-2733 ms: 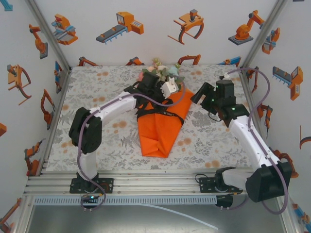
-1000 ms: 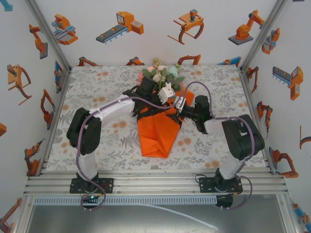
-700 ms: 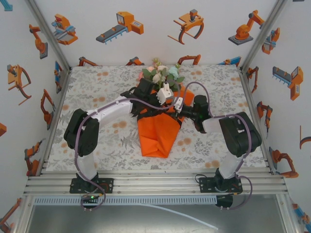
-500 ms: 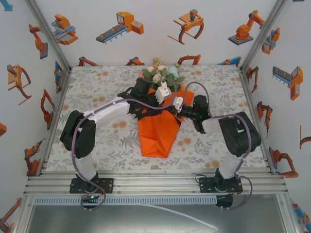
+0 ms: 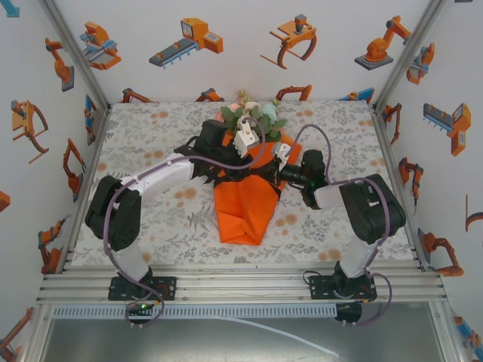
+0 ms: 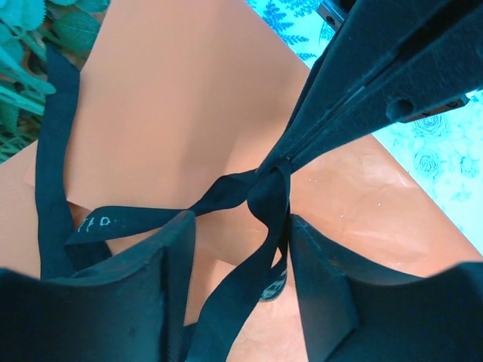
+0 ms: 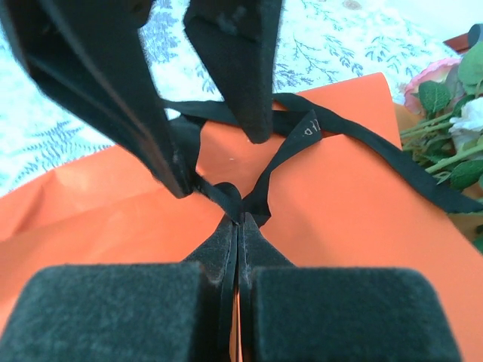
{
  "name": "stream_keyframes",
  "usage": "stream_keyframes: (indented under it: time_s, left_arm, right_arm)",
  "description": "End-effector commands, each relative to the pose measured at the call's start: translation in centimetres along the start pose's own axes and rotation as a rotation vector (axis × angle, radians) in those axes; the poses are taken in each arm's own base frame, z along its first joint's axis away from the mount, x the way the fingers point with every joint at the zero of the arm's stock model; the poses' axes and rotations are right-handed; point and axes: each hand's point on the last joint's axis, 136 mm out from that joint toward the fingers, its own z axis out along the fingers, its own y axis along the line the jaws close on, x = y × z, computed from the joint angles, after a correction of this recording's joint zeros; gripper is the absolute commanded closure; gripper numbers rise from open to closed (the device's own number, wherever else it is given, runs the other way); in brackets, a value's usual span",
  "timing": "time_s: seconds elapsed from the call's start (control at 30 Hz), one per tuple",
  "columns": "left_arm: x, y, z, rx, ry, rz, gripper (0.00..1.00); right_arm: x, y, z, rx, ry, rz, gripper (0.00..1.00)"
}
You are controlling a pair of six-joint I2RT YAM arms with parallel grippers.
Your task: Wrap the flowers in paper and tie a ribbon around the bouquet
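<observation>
The right end effector (image 7: 238,223) is pinching the ribbon (image 7: 308,129); the left end effector (image 6: 241,228) is standing open, its fingers (image 6: 170,264) hiding the ribbon's tails.

Top camera high, looking down; wrist cameras close, facing each other, share ribbon (image 6: 266,185) crossing.

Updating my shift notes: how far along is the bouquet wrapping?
Done: the paper is folded into a cone around the flowers. In hand: the ribbon crosses over the cone, the right tool shut on it at the crossing, the left tool open. Left: a finished knot or bow, none visible yet.
</observation>
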Motion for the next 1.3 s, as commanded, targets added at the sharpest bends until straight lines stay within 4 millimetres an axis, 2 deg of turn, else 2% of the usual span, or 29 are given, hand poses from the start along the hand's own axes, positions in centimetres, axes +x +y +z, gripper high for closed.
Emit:
stream_keyframes:
  time_s: [0.0,0.1,0.17,0.23,0.33,0.4,0.53,0.67,0.77,0.97,1.07,1.2,1.27]
  left_arm:
    - [-2.0,0.9,-2.5,-0.107,-0.099,-0.016,0.44]
    - [-1.6,1.1,-4.9,-0.202,-0.150,-0.080,0.43]
    - [-1.8,0.4,-6.4,-0.234,-0.231,-0.118,0.41]
    - [-1.8,-1.1,-7.1,-0.223,-0.275,-0.141,0.41]
    - [-1.1,-4.9,-5.8,-0.142,-0.280,-0.063,0.42]
    - [-0.4,-6.1,-4.2,-0.154,-0.286,-0.028,0.43]
    - [0.5,-4.7,-1.2,-0.233,-0.274,0.023,0.45]
    - [0.8,-2.0,0.0,-0.362,-0.252,0.148,0.47]
    - [0.4,-1.7,0.9,-0.339,-0.256,0.210,0.46]
    - [-0.3,-0.1,0.7,-0.438,-0.310,0.278,0.42]
    - [-1.1,0.0,0.3,-0.448,-0.360,0.293,0.39]
    - [-1.7,-0.2,1.4,-0.410,-0.371,0.306,0.34]
    - [-1.9,-0.2,1.8,-0.399,-0.375,0.310,0.35]
  right_arm:
    - [-2.6,-1.0,0.1,0.041,-0.070,0.141,1.00]
    - [-2.5,-1.9,-0.1,0.092,-0.075,0.205,1.00]
    - [-2.4,-2.4,-0.1,0.121,-0.075,0.265,1.00]
    - [-2.7,-2.8,0.0,0.134,-0.077,0.327,1.00]
    - [-2.9,-3.1,0.0,0.154,-0.067,0.400,1.00]
    - [-2.7,-3.3,-0.1,0.175,-0.034,0.441,1.00]
    - [-2.3,-4.1,-0.3,0.246,0.062,0.541,1.00]
    - [-2.5,-3.5,-0.3,0.248,0.122,0.595,1.00]
    - [-2.7,-3.1,0.3,0.229,0.153,0.655,1.00]
    - [-2.4,-3.0,0.3,0.261,0.187,0.700,1.00]
    - [-2.3,-2.8,0.2,0.261,0.194,0.703,1.00]
    - [-1.9,-2.7,0.0,0.267,0.203,0.706,1.00]
    - [-1.9,-2.6,0.0,0.263,0.200,0.712,1.00]
